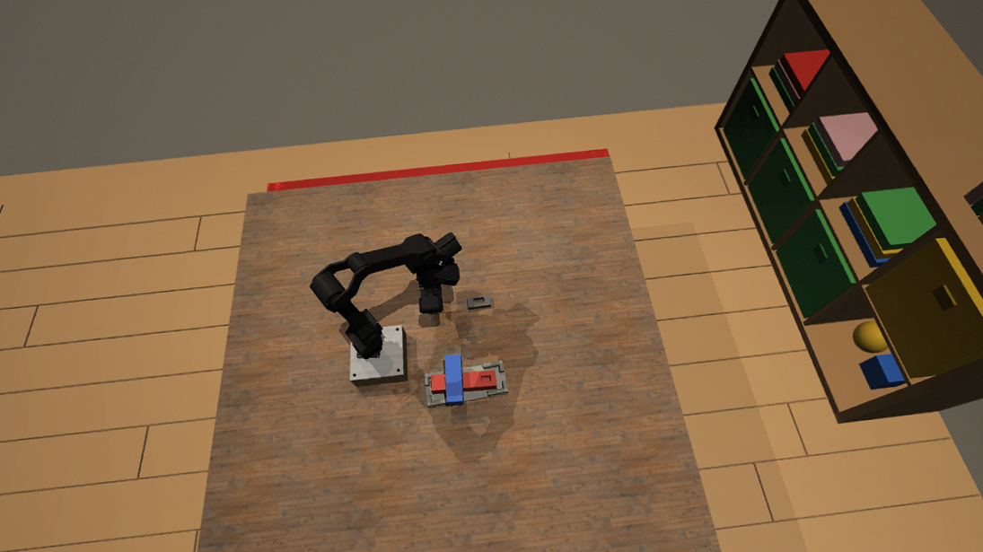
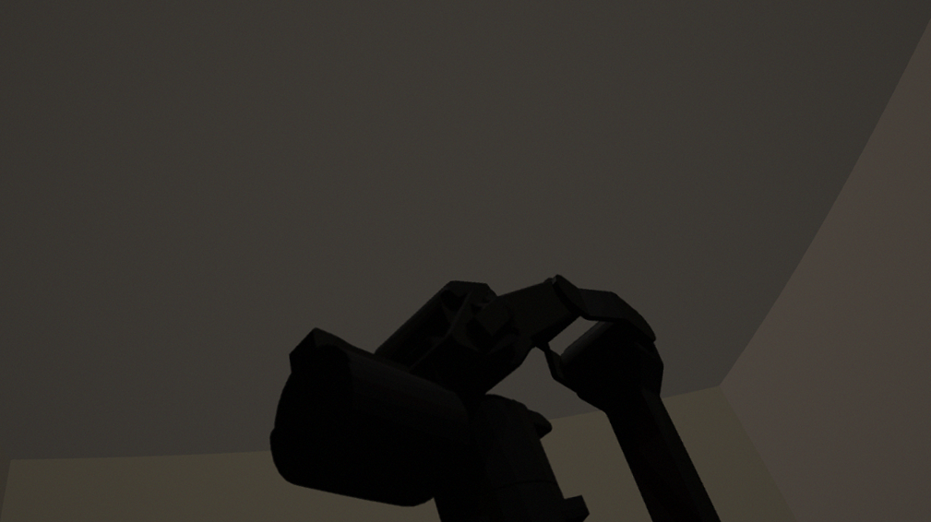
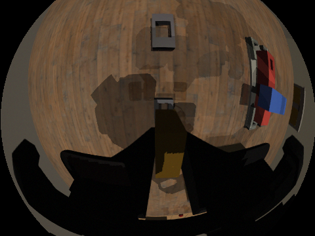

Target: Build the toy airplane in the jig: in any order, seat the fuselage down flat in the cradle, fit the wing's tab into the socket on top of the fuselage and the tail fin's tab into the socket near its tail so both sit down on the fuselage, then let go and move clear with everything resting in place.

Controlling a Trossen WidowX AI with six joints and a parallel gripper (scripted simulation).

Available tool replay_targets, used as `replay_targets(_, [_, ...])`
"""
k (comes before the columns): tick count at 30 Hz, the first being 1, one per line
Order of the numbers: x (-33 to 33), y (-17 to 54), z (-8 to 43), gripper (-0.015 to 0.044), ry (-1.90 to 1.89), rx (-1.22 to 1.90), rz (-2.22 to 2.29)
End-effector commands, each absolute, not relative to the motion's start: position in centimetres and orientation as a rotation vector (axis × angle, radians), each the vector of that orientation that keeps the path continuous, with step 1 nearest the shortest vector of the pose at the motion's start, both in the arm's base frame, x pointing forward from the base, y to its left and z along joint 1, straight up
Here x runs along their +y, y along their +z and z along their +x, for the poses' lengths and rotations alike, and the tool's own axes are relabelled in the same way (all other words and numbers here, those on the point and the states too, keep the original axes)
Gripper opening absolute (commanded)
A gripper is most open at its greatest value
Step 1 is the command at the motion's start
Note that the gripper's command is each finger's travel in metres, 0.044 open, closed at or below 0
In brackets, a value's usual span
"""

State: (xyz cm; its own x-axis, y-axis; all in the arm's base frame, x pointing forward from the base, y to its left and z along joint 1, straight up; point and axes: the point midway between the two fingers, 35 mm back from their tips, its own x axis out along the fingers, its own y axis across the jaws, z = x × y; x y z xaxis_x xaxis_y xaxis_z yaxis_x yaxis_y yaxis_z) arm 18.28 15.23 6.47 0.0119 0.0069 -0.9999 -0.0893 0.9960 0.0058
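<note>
My gripper (image 3: 165, 132) is shut on the yellow tail fin (image 3: 173, 164), which stands between the fingers in the wrist view. A small grey holder (image 3: 164, 101) shows at the fin's far end; I cannot tell whether the fin is clear of it. In the top view the gripper's body hides the fin. The red fuselage (image 1: 478, 380) (image 3: 265, 70) lies in the grey jig (image 1: 482, 395) (image 3: 253, 73), and the blue wing (image 1: 453, 376) (image 3: 270, 98) lies across its top. The wing's tab is hidden. The fuselage's tail socket (image 1: 486, 377) (image 3: 272, 63) is empty.
An empty grey holder (image 1: 478, 302) (image 3: 163, 42) with a rectangular opening lies on the wooden table top (image 1: 421, 506), beside the gripper and away from the jig. The arm's pale base (image 1: 379, 367) stands left of the jig. The exterior view shows only dark arm parts, walls and ceiling.
</note>
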Motion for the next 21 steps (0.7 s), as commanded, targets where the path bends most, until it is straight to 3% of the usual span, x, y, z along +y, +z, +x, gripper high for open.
replay_targets(1, [15.3,7.7,18.3,0.0000,0.075,1.553,-0.057])
replay_targets(21, [14.5,12.6,17.9,0.0000,0.077,1.554,-0.056])
